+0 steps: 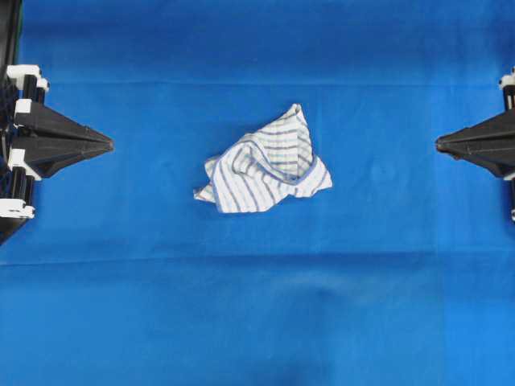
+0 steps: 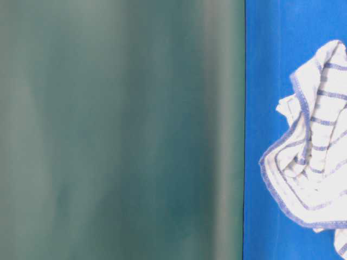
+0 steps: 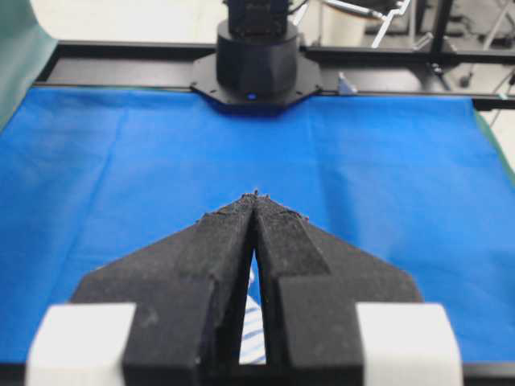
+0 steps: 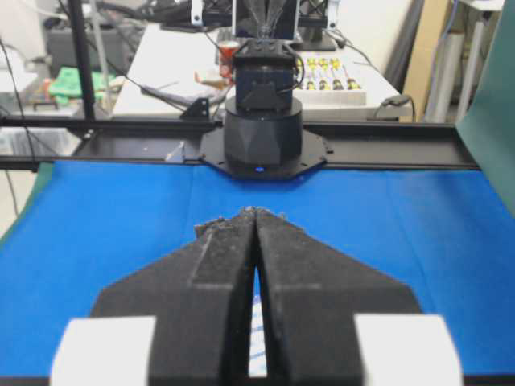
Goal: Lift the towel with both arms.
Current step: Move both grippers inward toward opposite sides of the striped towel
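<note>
Crumpled towel [image 1: 265, 165] lies mid-bench [image 1: 257, 322]; left gripper [image 1: 109, 145] and right gripper [image 1: 438, 144], jaws together, sit well apart from it at opposite edges.

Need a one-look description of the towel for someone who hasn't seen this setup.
A blue table covering fills the overhead view. Near its middle, between the two black grippers at the left and right edges, lies the towel, crumpled. It is white with thin blue-grey stripes, the only pale thing on the blue.
</note>
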